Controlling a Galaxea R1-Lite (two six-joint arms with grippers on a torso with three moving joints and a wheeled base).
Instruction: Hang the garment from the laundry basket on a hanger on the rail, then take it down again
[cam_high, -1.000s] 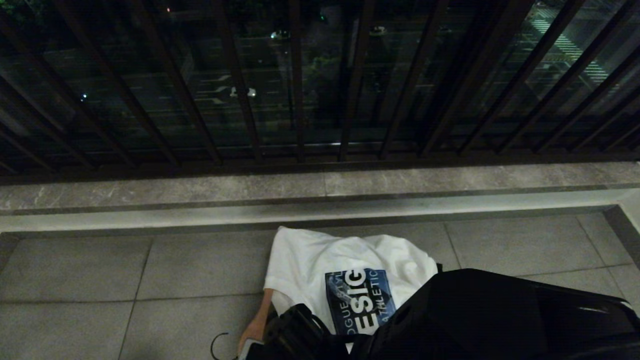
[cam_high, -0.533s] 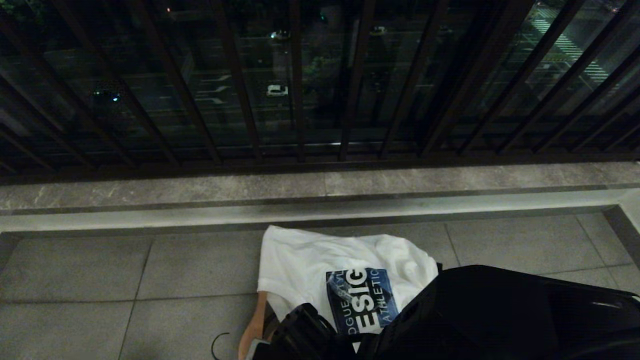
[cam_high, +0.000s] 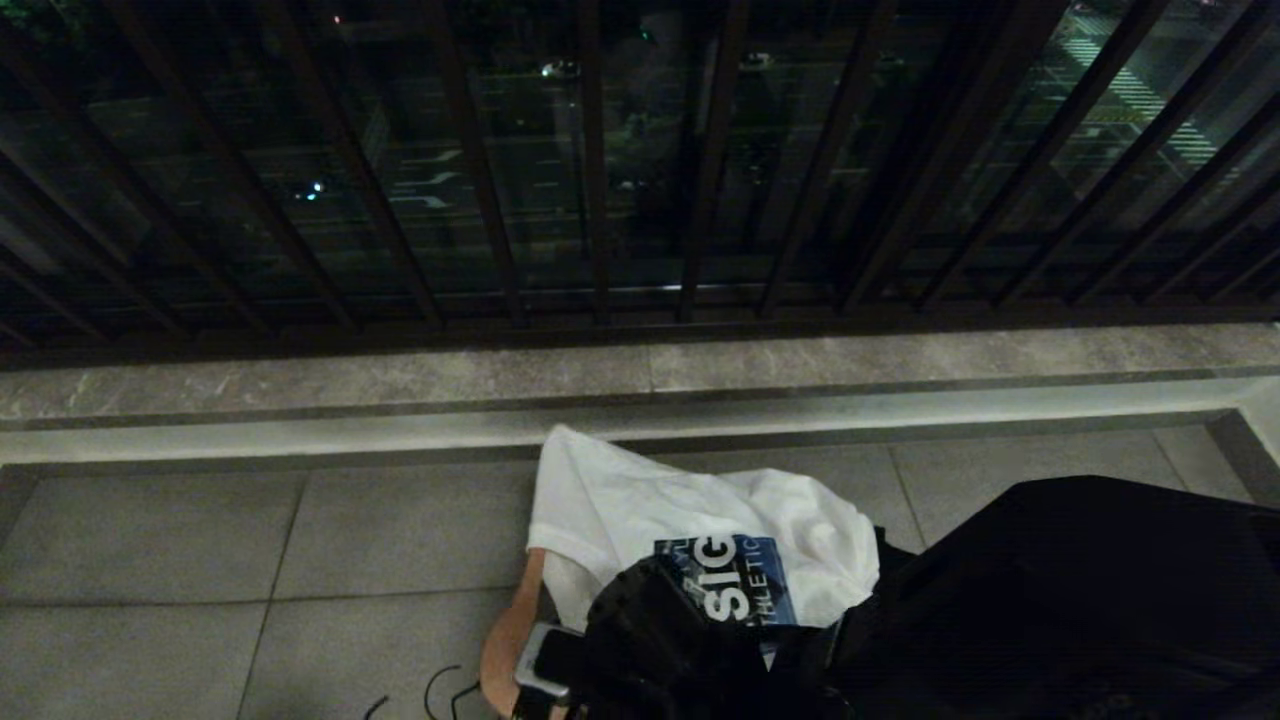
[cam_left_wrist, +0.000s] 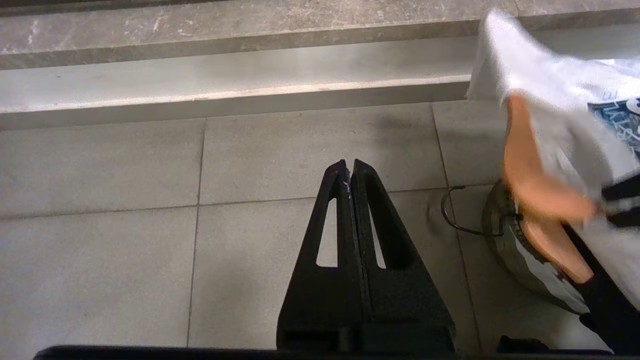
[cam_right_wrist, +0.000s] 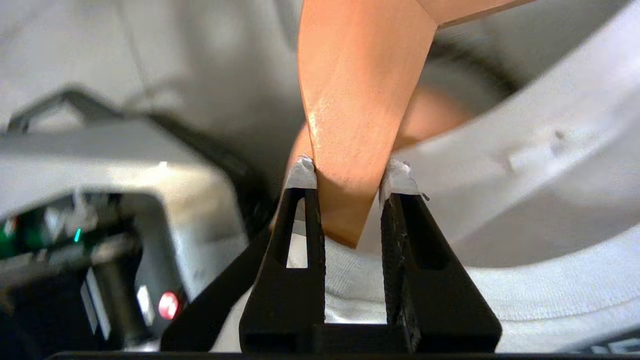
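The right hand grips the wooden hanger inside the white T-shirt; the left hand, fingers pressed together, hangs over the floor.

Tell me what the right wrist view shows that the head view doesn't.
Only the right wrist view shows the grip itself: the right pincer has both white-padded fingertips pressed against the flat orange-brown wooden hanger.

Only the head view shows the surroundings: the dark barred balcony railing and the grey stone ledge.

Both show the hanger and the white T-shirt with a blue printed panel draped over it.
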